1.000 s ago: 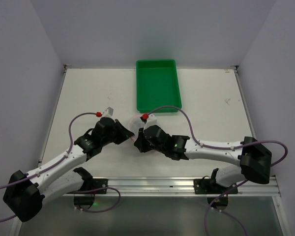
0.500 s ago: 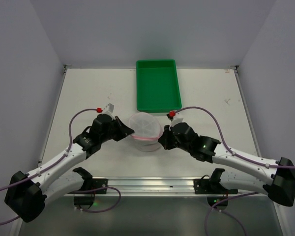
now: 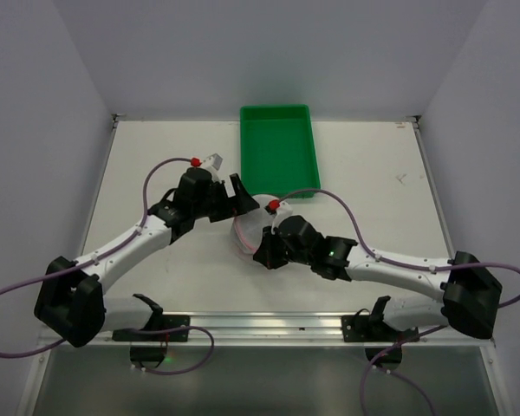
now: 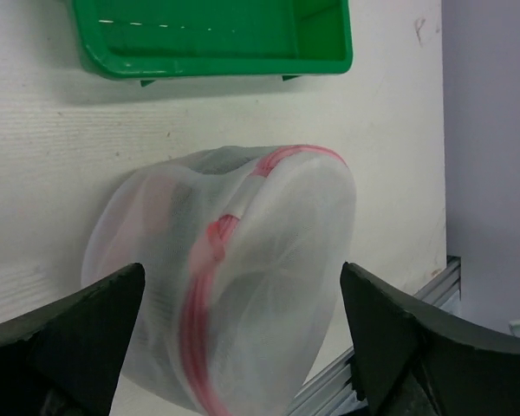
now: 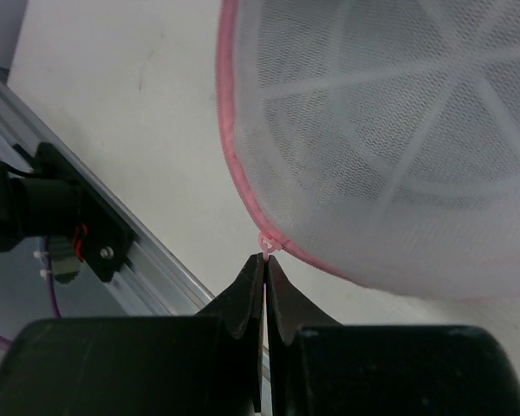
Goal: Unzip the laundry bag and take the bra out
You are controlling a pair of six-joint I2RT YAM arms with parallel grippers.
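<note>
bag [image 3: 246, 229] mid-worktop, at near end of tray [image 3: 245, 152] | right tool [image 5: 264, 260] pinched on pull [image 5: 266, 243], we judge to run zip | left tool [image 4: 243, 264] wide, flanking bag to brace it

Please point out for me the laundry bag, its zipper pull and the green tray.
laundry bag [image 4: 286, 247], left wrist view, on its round mesh face.
zipper pull [image 5: 266, 243], right wrist view, on the small pink tab.
green tray [image 3: 277, 156], top external view, on its bare floor.

Bright, even light fell; the green tray [image 4: 212, 65] threw a soft shadow, upper frame; the laundry bag [image 4: 269, 260] looked blurred.
</note>
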